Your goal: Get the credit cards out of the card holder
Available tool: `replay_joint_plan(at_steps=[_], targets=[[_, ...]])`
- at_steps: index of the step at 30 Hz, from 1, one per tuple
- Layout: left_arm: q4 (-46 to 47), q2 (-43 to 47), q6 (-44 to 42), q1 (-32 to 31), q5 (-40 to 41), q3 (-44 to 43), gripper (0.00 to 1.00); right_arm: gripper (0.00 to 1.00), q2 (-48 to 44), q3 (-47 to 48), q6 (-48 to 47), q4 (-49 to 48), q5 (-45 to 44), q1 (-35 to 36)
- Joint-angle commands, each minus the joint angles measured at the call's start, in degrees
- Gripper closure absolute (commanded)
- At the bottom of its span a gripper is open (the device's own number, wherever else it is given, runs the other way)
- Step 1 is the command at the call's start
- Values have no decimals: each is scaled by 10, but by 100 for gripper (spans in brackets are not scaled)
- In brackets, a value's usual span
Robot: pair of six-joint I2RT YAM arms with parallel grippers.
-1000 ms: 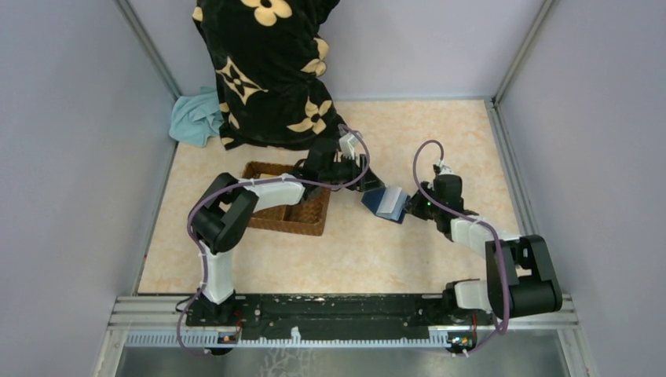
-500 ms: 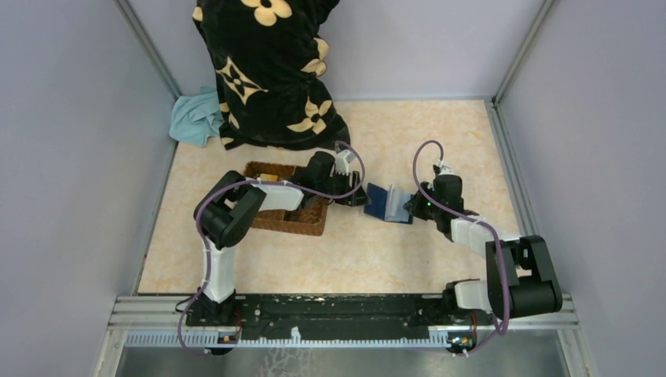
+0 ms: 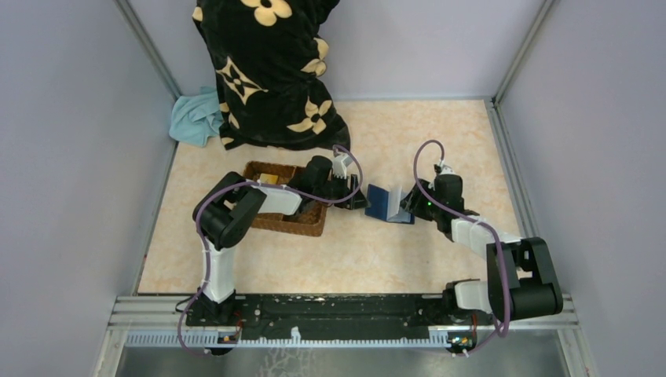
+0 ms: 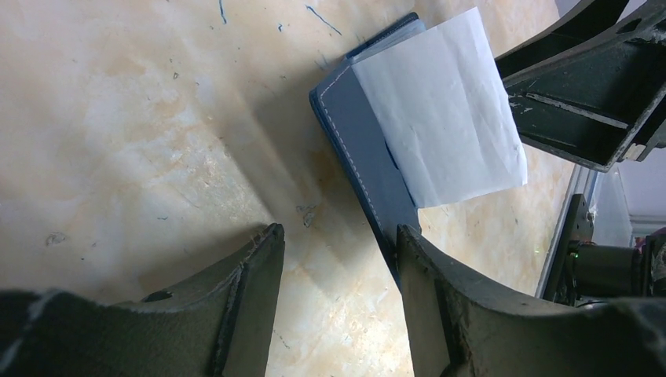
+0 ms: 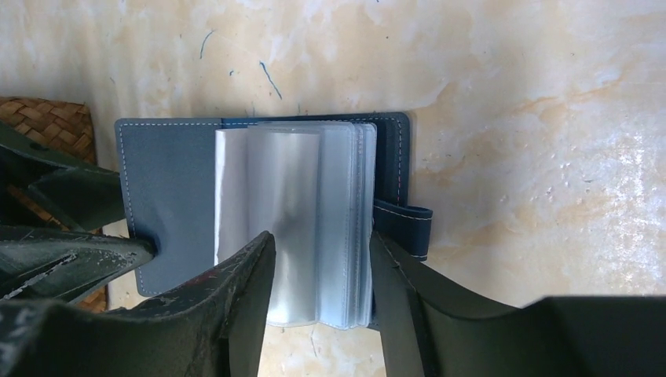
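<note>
Card holder [image 3: 385, 203] is seen lying open on the table [image 3: 377, 259], between the two grippers and just right of the wicker basket [image 3: 302, 224]; its navy covers are spread open and a stack of clear sleeves [image 5: 330, 196] is fanned up from the spine, with a white leaf [image 5: 230, 188] at the left of the stack; the clasp strap [image 5: 404, 224] is laid out to the right. The right gripper [image 5: 322, 239] is released. Its fingers are set apart astride the sleeves, the near end of the stack being seen between them; whether the sleeves are touched cannot be told. The left gripper [image 4: 338, 236] is likewise unclenched, bare table being seen between its fingers; one fingertip is set against the left cover, nothing being grasped. The basket is crossed by the left arm, so much of its inside is hidden; a yellowish flat piece [image 3: 269, 177] is glimpsed at its far end, too small to be identified. A black cloth with cream flowers [image 3: 267, 71] and a teal cloth [image 3: 196, 116] are heaped at the far left, well apart from the holder.
</note>
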State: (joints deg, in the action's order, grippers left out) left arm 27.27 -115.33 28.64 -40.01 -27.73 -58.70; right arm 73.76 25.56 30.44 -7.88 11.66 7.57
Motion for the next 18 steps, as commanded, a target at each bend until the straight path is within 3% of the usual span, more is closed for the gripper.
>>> replay_joint_plan(at_steps=[1, 7, 8, 9, 10, 12, 18], targets=[[-6, -8, 1, -2, -13, 6, 38, 52, -12, 18, -11, -2, -7, -5], [-5, -14, 1, -2, -13, 8, 39, 65, -8, 15, -10, -18, 15, -6], [-4, -15, 2, -2, -13, 9, 43, 66, -6, 15, -10, -20, 18, -5], [-3, -16, 2, -2, -13, 9, 54, 67, -5, 16, -10, -20, 20, -6], [-4, -18, 3, -2, -14, 9, 76, 68, -3, 17, -9, -21, 22, -6], [-3, -20, 4, -2, -17, 8, 99, 68, -1, 17, -9, -22, 25, -6], [-1, -25, 9, -2, -27, 5, 100, 70, 5, 17, -8, -27, 33, -6]])
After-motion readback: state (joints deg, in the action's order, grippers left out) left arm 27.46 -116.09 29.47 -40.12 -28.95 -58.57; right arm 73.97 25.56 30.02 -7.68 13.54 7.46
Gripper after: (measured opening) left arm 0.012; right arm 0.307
